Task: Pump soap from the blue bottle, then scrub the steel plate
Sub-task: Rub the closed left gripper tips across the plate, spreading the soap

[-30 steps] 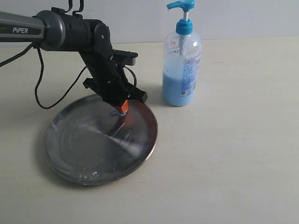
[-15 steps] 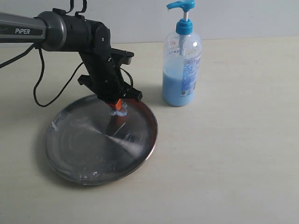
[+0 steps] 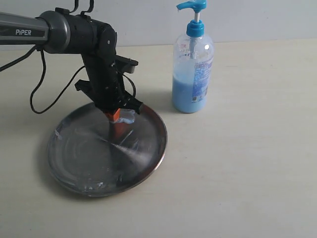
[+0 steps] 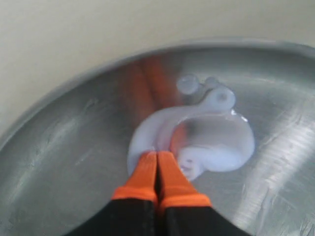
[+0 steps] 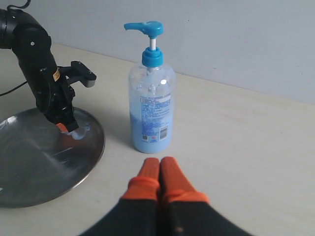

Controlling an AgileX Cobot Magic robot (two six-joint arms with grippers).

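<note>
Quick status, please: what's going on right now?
Left claw shut, tips in soap on steel plate. Right claw shut, empty, facing blue bottle. Nothing blocking.

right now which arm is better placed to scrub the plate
Left. The left gripper is shut, with its tips down at the edge of the soap puddle on the plate. The right gripper, also shut, hangs off the plate, facing the bottle.

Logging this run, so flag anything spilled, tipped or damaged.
Nothing stands out. The soap puddle sits inside the steel plate, at the left end effector tips, and the blue bottle stands upright beside the plate.
</note>
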